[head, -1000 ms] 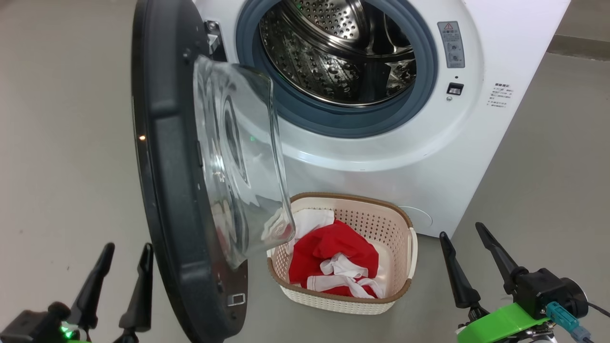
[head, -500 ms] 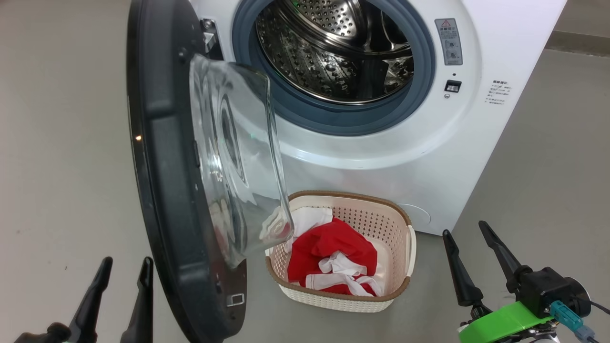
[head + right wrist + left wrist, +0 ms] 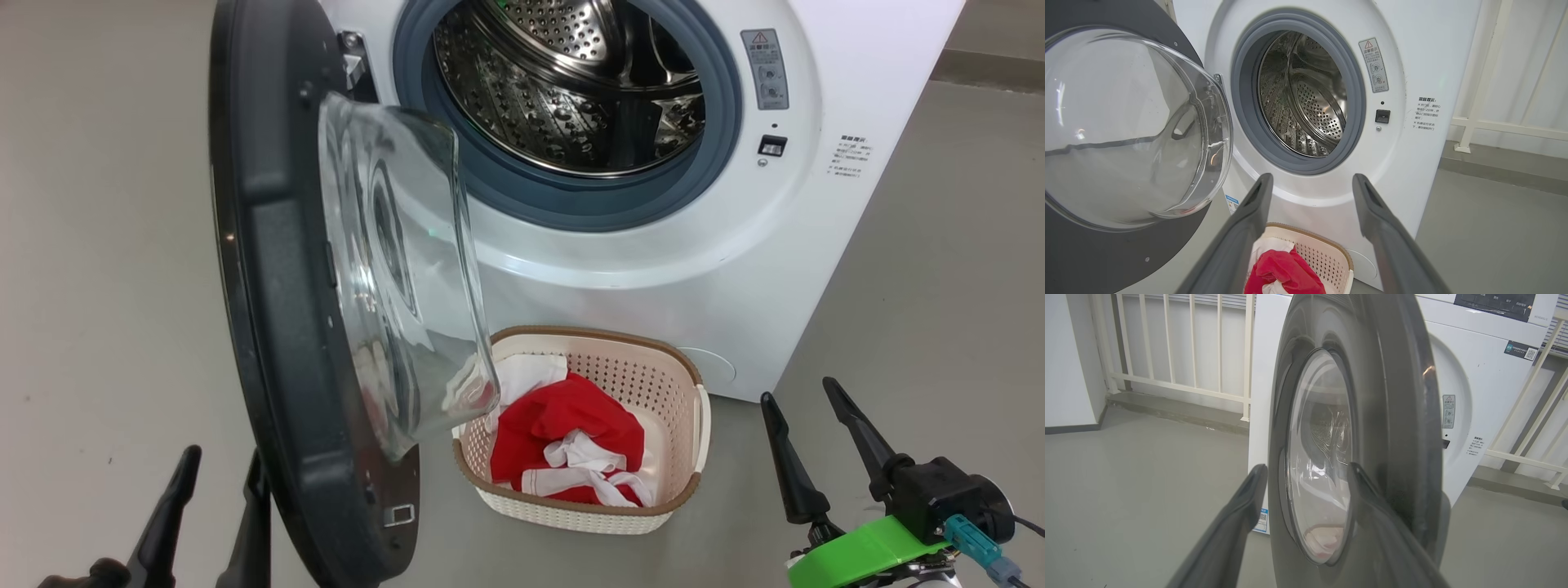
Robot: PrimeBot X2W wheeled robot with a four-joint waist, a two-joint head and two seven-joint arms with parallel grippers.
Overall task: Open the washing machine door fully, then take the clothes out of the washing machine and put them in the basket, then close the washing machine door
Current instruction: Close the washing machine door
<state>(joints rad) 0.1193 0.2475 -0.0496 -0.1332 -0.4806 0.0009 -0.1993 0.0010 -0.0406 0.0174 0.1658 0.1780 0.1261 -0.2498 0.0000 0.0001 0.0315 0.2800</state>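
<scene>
The washing machine door [image 3: 277, 310] stands swung open, its glass bowl facing the basket. The washing machine [image 3: 735, 269] shows a bare steel drum [image 3: 563, 90]. On the floor in front of the machine sits the basket [image 3: 686, 490], holding the red and white clothes [image 3: 563, 425]. My left gripper [image 3: 226, 453] is open just left of the door's lower edge. In the left wrist view the left gripper [image 3: 1306, 466] faces the outer side of the door [image 3: 1396, 416] at close range. My right gripper [image 3: 798, 389] is open and empty, right of the basket. In the right wrist view the right gripper [image 3: 1311, 176] points at the drum [image 3: 1306, 94] above the basket [image 3: 1331, 249].
Grey floor [image 3: 106, 245] spreads to the left of the door and to the right of the machine. A white railing [image 3: 1180, 343] and a wall stand behind and beside the machine.
My left gripper has sunk lower in the head view, close by the door's lower edge. The whole picture has shifted slightly. Door, basket and clothes stay as they were.
</scene>
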